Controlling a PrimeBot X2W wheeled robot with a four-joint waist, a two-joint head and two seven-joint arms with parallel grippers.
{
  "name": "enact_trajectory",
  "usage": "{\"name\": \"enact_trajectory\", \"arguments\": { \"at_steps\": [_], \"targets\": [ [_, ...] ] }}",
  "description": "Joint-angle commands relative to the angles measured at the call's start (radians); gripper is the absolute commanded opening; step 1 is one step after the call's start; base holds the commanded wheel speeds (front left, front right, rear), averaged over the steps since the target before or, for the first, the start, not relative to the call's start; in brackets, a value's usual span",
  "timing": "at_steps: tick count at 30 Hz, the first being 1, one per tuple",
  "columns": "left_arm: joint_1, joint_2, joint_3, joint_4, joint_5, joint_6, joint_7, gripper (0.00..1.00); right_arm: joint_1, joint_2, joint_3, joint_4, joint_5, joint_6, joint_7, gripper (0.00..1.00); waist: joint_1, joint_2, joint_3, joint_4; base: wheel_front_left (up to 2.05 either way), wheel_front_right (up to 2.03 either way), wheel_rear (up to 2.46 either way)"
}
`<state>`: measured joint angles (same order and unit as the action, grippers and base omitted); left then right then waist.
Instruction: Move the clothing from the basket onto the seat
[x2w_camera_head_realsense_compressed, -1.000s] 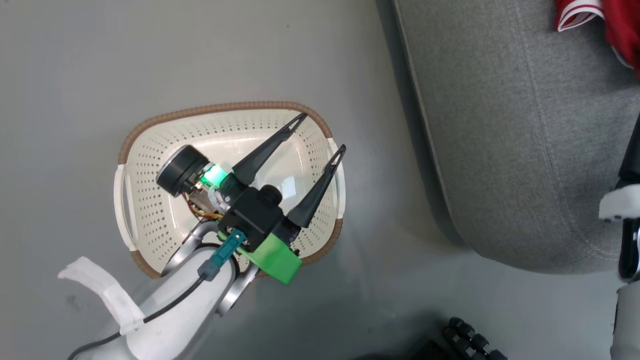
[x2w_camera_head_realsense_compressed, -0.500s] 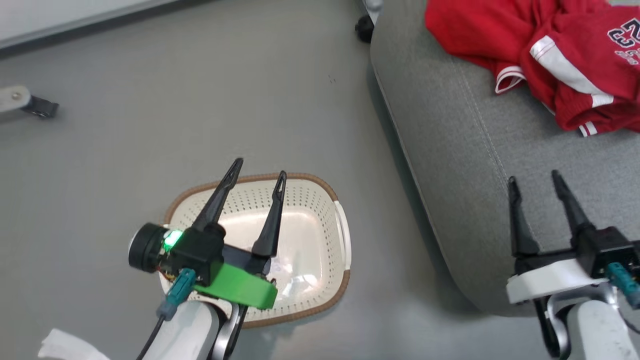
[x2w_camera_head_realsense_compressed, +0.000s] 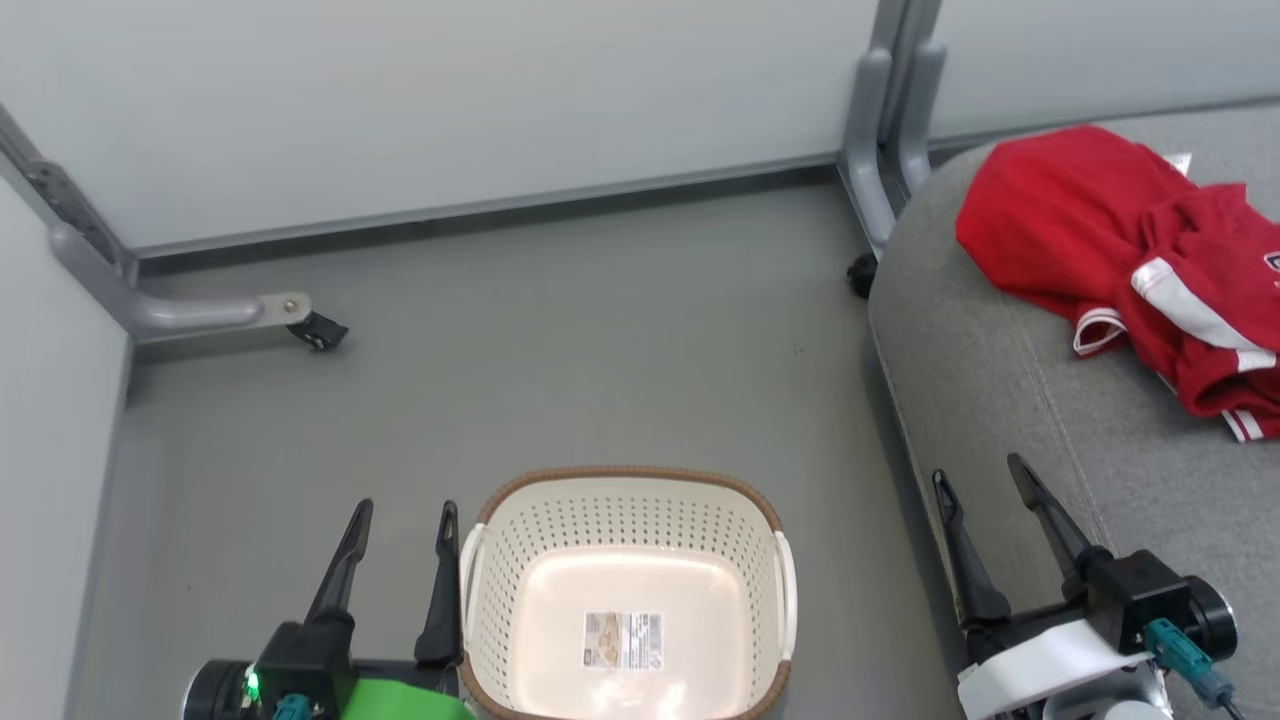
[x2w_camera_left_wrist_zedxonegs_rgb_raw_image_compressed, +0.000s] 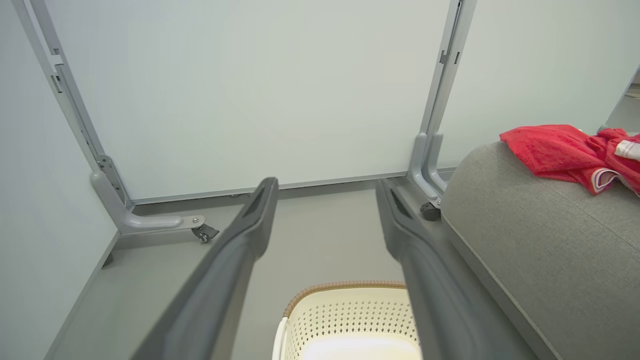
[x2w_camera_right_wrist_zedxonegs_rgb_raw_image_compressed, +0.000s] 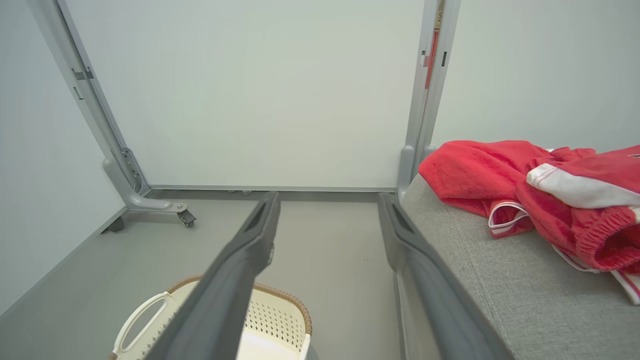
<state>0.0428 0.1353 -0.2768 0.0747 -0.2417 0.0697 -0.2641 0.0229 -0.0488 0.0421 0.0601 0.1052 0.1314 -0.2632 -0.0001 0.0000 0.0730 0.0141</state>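
Since a second ago my left gripper (x2w_camera_head_realsense_compressed: 405, 505) has left the empty basket (x2w_camera_head_realsense_compressed: 630, 472) and hangs wide beside it, right gripper (x2w_camera_head_realsense_compressed: 977, 468) wide over the seat (x2w_camera_head_realsense_compressed: 1000, 400) edge, clothing (x2w_camera_head_realsense_compressed: 1080, 220) heaped on the seat, so I judge I should park both arms without nudging anything.

The basket (x2w_camera_head_realsense_compressed: 625, 500) sits on the floor (x2w_camera_head_realsense_compressed: 560, 330) left of the seat (x2w_camera_head_realsense_compressed: 1000, 380), clothing (x2w_camera_head_realsense_compressed: 1100, 230) lying on it.

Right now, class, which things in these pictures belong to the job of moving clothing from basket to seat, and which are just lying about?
Belongs to the job:
red white-trimmed sports clothing
cream perforated plastic basket with brown rim
large grey fabric seat

Just lying about:
grey metal frame leg with black caster
grey upright metal post
pale wall panel
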Motion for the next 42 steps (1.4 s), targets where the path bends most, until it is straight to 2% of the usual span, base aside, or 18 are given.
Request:
{"name": "enact_trajectory", "arguments": {
  "at_steps": [1,8,26,27,31,42],
  "targets": [
    [0.043,-0.008,0.02,-0.008,0.012,-0.007,0.0,1.0,0.034,-0.004,0.004,-0.002,0.011,-0.001,-0.002,1.0,0.0001,0.0,-0.151,0.127,0.0,0.0,0.0],
    [0.125,-0.032,0.094,-0.034,0.051,-0.026,0.0,1.0,0.082,-0.004,0.009,-0.012,0.048,-0.001,-0.002,1.0,0.0001,0.0,-0.191,0.111,0.0,0.0,0.0],
    [0.142,-0.073,0.139,-0.022,0.116,-0.086,0.0,1.0,0.088,-0.003,0.029,0.0,0.043,-0.001,-0.002,1.0,0.0001,0.0,-0.188,0.074,0.0,0.0,0.0],
    [0.136,-0.072,0.138,-0.023,0.112,-0.085,0.0,0.0,0.09,0.0,0.03,-0.001,0.046,0.0,0.0,0.0,0.0001,0.0,-0.188,0.074,0.0,0.0,0.0],
    [0.137,-0.072,0.136,0.011,0.1,-0.085,0.002,0.0,0.098,0.005,0.033,0.031,0.057,0.0,0.003,0.0,0.0001,0.0,-0.187,0.074,0.0,0.0,0.0],
    [0.092,-0.067,0.167,0.034,-0.131,-0.102,0.052,0.0,0.062,-0.007,0.017,0.052,0.289,0.0,0.049,0.0,0.0001,0.0,-0.177,0.066,0.0,0.0,0.0]
  ]
}}
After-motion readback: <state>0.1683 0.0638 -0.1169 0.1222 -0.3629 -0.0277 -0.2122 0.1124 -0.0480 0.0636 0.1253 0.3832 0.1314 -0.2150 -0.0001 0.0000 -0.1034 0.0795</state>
